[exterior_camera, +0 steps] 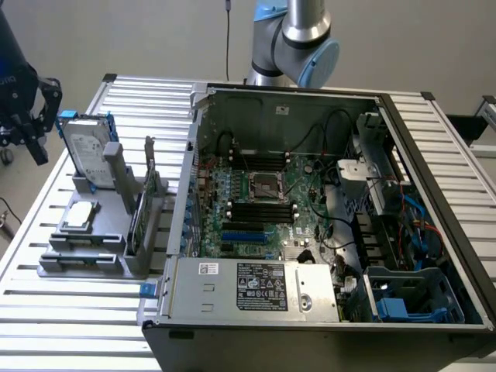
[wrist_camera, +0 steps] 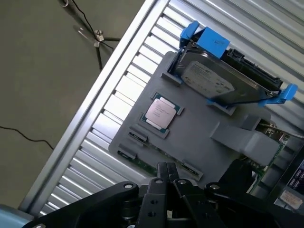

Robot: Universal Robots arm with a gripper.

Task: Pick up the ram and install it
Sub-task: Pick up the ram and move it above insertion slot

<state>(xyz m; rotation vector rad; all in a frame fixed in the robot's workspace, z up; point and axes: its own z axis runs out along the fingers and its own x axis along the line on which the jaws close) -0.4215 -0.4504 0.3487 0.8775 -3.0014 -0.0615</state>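
Slatted table: holder carries the ram, apart from the closed gripper

- The arm, at twelve o'clock in the exterior view, is a round tube of brushed silver-grey metal.
- The joint under that tube is grey, with a rounded light-blue cap on its four o'clock side.
- At nine o'clock, a dark navy housing carries pale lettering.
- The gripper beneath it is matte black and angular.
- In the wrist view the gripper is black, built of flat link bars joined by round pivot pins.
- Its fingers are narrow, with squared tips.
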